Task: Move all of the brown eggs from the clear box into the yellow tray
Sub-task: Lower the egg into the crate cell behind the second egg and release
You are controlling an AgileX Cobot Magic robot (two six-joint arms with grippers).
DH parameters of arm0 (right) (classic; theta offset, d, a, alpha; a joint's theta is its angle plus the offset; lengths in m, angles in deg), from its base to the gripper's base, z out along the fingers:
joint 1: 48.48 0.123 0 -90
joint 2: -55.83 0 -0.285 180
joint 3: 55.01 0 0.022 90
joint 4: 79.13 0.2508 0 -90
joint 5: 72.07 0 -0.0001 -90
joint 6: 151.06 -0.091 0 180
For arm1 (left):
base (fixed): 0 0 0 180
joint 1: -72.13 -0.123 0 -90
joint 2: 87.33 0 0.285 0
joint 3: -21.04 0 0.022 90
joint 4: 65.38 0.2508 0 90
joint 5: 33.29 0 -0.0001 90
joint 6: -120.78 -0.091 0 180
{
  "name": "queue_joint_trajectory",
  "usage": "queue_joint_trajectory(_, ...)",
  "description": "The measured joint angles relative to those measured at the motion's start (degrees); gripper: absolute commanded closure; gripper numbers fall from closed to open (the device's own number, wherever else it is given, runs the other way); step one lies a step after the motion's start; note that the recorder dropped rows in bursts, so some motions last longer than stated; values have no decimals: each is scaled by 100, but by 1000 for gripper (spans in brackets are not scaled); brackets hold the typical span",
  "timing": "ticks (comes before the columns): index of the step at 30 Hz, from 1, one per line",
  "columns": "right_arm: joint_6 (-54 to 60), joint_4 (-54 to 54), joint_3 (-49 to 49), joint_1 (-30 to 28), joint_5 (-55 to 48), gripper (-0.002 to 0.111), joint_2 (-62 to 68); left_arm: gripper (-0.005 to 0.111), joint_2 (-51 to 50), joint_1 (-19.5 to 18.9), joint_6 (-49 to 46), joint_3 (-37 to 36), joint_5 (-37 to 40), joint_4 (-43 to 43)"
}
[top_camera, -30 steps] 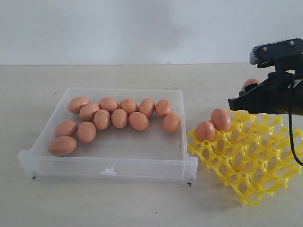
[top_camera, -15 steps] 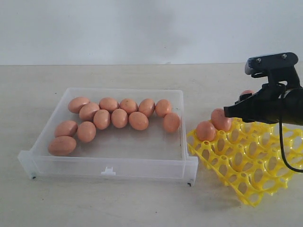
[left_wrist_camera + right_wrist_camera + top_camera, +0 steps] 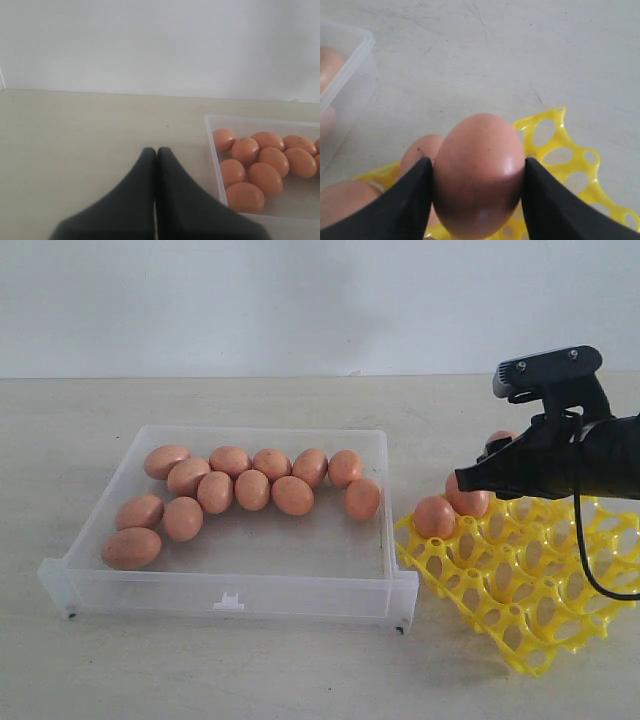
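Note:
My right gripper [image 3: 492,462] hangs over the far left corner of the yellow tray [image 3: 540,590], shut on one brown egg [image 3: 500,438]. In the right wrist view that egg [image 3: 479,172] sits squeezed between both black fingers [image 3: 410,200], just above the yellow tray [image 3: 555,125]. Two brown eggs [image 3: 434,517] rest in the tray's left cups, right below the gripper. Several brown eggs [image 3: 252,489] lie in the clear box [image 3: 230,585] to the left. My left gripper [image 3: 156,151] is shut and empty over bare table beside the clear box [image 3: 212,150]; it is out of the exterior view.
The box and the tray stand close together, with a narrow gap of beige table [image 3: 300,670] between them. A black cable [image 3: 590,570] hangs from the right arm over the tray. A white wall closes the back.
My right gripper has moved left and slightly down with the egg, coming over the tray's far left corner. The boxed eggs and the left gripper have not moved.

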Motion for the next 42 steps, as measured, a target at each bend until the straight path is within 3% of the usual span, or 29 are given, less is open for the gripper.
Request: queue_joint_trajectory(42,281,-10,224,-128,341,92,657,111,0,0,0,0,0,0)
